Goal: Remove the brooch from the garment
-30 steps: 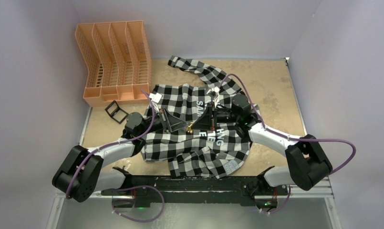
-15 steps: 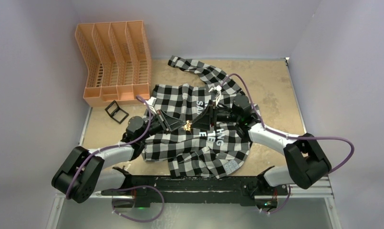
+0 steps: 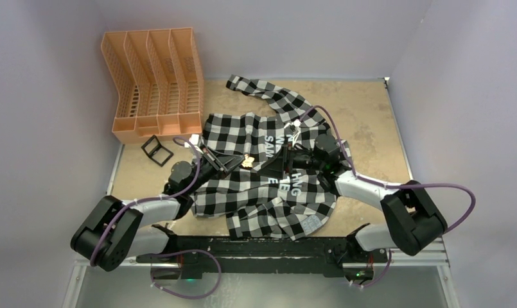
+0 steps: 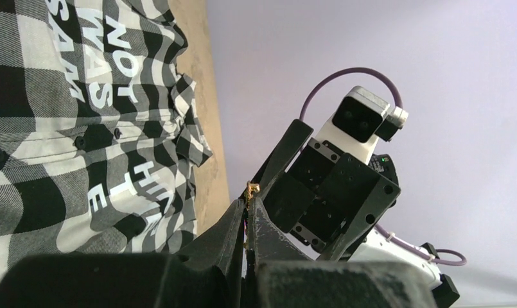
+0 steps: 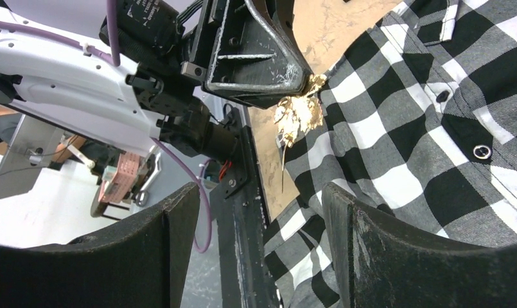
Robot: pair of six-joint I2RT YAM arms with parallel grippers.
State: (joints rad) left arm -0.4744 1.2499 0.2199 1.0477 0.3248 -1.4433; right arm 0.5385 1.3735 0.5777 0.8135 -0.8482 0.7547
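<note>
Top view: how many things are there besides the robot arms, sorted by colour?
Orange: 1, the slotted plastic file rack
Black-and-white: 1, the checked shirt with white lettering
Gold: 1, the small metal brooch
Black: 1, the small square frame
Total: 4

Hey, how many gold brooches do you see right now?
1. The brooch is pinched in the shut jaws of the left gripper, over the garment, facing the open right gripper. Folds could hide others.
</note>
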